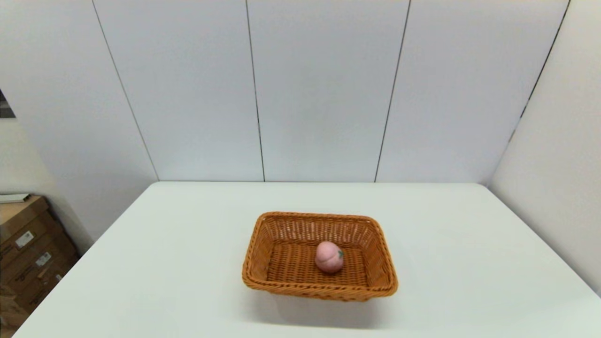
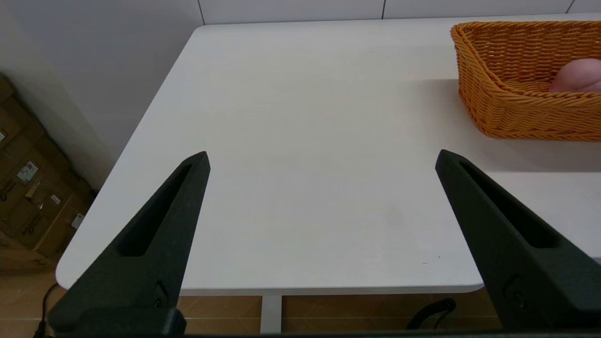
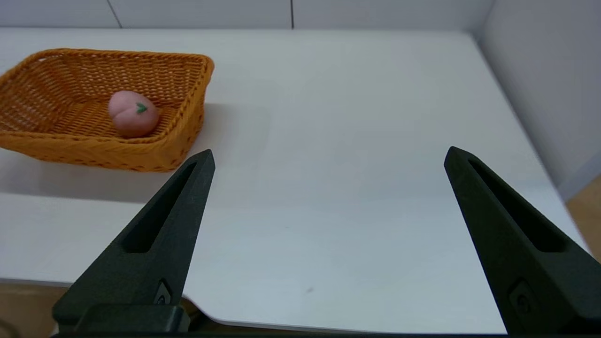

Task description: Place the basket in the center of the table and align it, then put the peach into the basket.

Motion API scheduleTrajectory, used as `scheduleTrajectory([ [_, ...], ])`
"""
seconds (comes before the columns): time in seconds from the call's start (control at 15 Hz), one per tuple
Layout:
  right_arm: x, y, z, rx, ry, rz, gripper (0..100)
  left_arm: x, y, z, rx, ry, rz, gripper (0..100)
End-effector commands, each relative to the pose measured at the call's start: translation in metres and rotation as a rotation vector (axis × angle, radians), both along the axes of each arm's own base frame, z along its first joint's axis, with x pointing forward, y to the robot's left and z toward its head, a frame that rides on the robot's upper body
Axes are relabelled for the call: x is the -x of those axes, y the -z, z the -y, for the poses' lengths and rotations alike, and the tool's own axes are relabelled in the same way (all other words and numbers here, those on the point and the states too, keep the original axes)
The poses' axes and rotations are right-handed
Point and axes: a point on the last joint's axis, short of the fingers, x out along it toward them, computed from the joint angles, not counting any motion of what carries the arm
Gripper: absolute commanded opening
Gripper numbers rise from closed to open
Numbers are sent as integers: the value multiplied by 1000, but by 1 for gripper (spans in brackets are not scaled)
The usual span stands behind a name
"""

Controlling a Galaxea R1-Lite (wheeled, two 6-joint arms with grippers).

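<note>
At table [image 1: 188,263] centre, the wicker basket [image 1: 254,253] lies long axis 9-to-3 o'clock. The peach [image 1: 328,257] rests inside, leaf mark toward 3 o'clock. Cardboard boxes [image 1: 28,249] stand at 9 o'clock, off the table. Left gripper [image 2: 321,157] and right gripper [image 3: 328,157] hover near the front edge, spread wide, holding nothing.

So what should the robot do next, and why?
Probably nothing more than keep both arms back. The peach already lies inside the basket, which sits about mid-table. The left gripper and the right gripper are open, empty and off near the table's front edge.
</note>
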Motion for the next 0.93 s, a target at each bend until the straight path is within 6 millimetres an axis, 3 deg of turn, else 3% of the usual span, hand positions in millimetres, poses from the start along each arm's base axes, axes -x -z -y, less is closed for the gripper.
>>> scheduleTrajectory([
  [0.07,14,33,2,34,70,72,100,0,0,0,1,0,0,100],
  [0.33,19,54,2,32,64,58,100,0,0,0,1,0,0,100],
  [0.93,19,53,2,23,62,61,100,0,0,0,1,0,0,100],
])
